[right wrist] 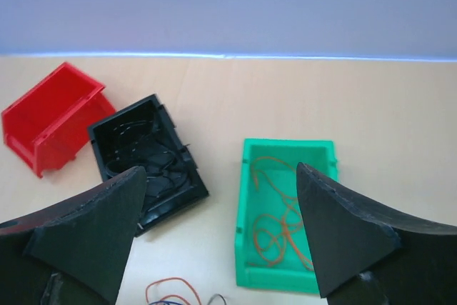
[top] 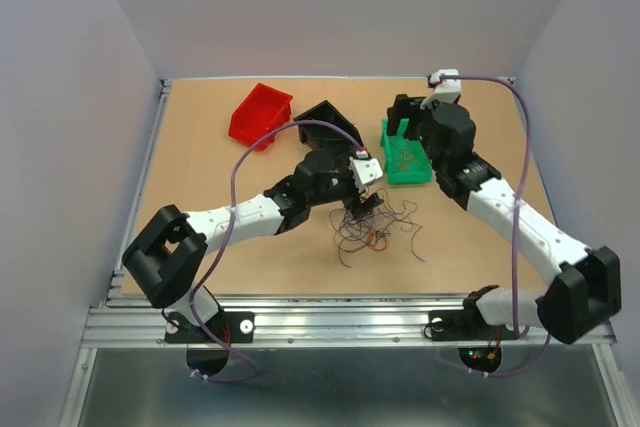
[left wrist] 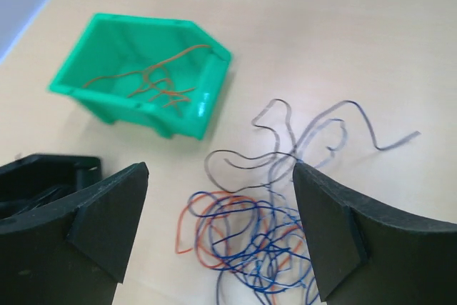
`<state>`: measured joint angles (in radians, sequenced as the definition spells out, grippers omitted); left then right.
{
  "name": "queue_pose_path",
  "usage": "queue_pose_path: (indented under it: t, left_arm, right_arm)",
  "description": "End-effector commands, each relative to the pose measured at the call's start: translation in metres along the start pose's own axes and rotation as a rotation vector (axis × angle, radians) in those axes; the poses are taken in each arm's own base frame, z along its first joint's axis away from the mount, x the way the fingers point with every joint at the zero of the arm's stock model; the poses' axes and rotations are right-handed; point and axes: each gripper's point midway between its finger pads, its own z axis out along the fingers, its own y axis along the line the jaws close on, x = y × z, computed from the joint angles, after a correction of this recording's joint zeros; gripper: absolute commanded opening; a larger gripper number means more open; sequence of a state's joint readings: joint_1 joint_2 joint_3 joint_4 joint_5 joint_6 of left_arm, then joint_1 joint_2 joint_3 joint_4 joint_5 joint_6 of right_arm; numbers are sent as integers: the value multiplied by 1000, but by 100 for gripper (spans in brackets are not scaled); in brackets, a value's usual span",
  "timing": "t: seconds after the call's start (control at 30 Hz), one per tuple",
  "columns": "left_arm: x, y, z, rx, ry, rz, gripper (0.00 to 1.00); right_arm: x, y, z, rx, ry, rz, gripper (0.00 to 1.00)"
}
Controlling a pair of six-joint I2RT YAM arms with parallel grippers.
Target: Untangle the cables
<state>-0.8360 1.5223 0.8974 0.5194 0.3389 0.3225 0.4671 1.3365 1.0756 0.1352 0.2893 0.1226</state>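
The cables (top: 372, 229) lie as a loose tangle of thin blue, orange, black and grey wires on the tabletop, in the middle of the top view. My left gripper (top: 364, 203) hovers over the tangle's far edge. In the left wrist view this gripper (left wrist: 220, 201) is open, with the cables (left wrist: 260, 233) on the table below and between its fingers, and nothing is held. My right gripper (top: 404, 112) hangs open above the green bin (top: 408, 175). Between its spread fingers (right wrist: 93, 233) nothing is held.
The green bin (right wrist: 285, 278) holds several orange wires (right wrist: 265, 237). A black bin (right wrist: 173, 199) with black wires stands left of it. A red bin (right wrist: 53, 141) lies further left. All three sit toward the table's back, and grey walls enclose the table.
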Motion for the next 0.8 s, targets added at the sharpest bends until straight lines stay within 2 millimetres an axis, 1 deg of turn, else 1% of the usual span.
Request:
queue_pose_path:
  t: [0.0, 0.03, 0.07, 0.1, 0.13, 0.17, 0.2, 0.23, 0.27, 0.4, 0.43, 0.47, 0.5, 0.57, 0.6, 0.63, 0.7, 0.73, 0.77]
  left_arm:
    - [-5, -36, 15, 185, -15, 81, 93]
    - [0, -49, 21, 208, 5, 96, 93]
    - [4, -55, 24, 217, 17, 105, 93]
    - [4, -65, 29, 230, 22, 120, 93]
    - [15, -71, 35, 235, 50, 120, 93]
    - [18, -75, 39, 239, 63, 125, 92]
    - [16, -79, 45, 240, 73, 130, 92]
    - [21, -78, 49, 236, 90, 127, 91]
    - [33, -83, 56, 245, 122, 117, 88]
    - [55, -81, 72, 234, 203, 90, 80]
    - [54, -79, 73, 227, 203, 91, 80]
    - [60, -78, 75, 223, 216, 87, 76]
    - [62, -78, 77, 219, 224, 86, 75]
    - [66, -75, 81, 201, 242, 81, 58]
    - [67, -74, 82, 199, 247, 83, 48]
    - [65, -72, 81, 193, 246, 86, 28]
    - [59, -70, 79, 187, 236, 100, 6]
    - [57, -69, 77, 183, 232, 106, 0]
    - [43, -66, 72, 174, 205, 114, 0]
  right_arm:
    - [-10, -42, -41, 197, -55, 73, 91]
    - [-2, -49, -48, 215, -41, 70, 92]
    - [-13, -54, -62, 222, -78, 87, 93]
    - [-13, -57, -68, 234, -81, 92, 94]
    - [-15, -60, -78, 234, -98, 102, 94]
    - [-17, -61, -82, 232, -107, 110, 94]
    - [-18, -59, -85, 217, -111, 118, 94]
    - [-17, -58, -86, 209, -112, 122, 94]
    - [-16, -58, -87, 203, -111, 122, 94]
    - [-12, -59, -84, 210, -98, 115, 93]
    - [-12, -59, -84, 213, -99, 115, 93]
    - [-11, -58, -83, 211, -95, 114, 93]
    - [-10, -58, -83, 211, -94, 113, 93]
    - [-10, -56, -82, 196, -91, 113, 91]
    - [-10, -55, -82, 192, -90, 113, 91]
    - [-10, -53, -83, 180, -91, 114, 89]
    - [-11, -53, -84, 177, -93, 116, 89]
    - [-10, -53, -84, 177, -92, 116, 89]
    - [-10, -53, -85, 177, -93, 116, 88]
